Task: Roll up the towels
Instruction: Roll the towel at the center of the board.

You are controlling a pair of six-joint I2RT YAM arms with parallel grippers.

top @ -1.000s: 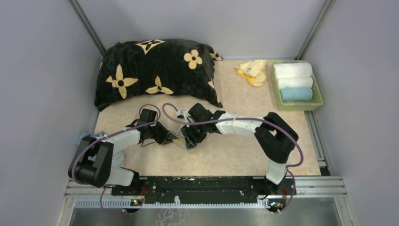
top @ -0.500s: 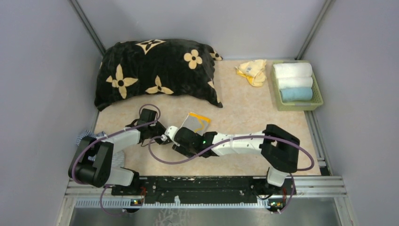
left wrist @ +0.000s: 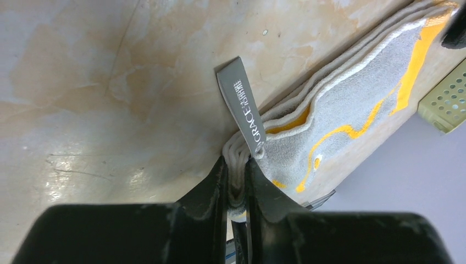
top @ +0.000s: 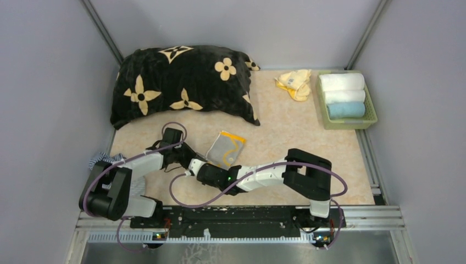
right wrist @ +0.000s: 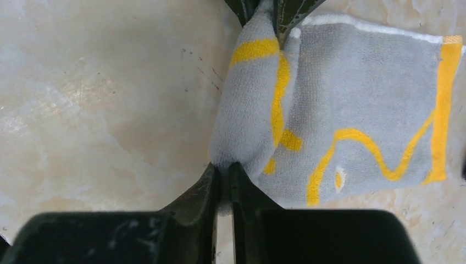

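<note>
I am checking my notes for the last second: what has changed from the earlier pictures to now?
The right gripper swung back from over the grey-and-yellow towel toward the near edge, uncovering it, and its jaws closed on the towel's edge. The left gripper stayed clamped on its corner; the cushion, yellow towel and basket did not move.

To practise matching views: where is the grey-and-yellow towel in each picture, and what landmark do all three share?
Top external: the towel lies flat, just left of centre.
Left wrist: the towel runs from bottom centre up to the top right corner.
Right wrist: the towel fills the upper right.
Shared landmark: the yellow squiggle across the towel's grey face.
</note>
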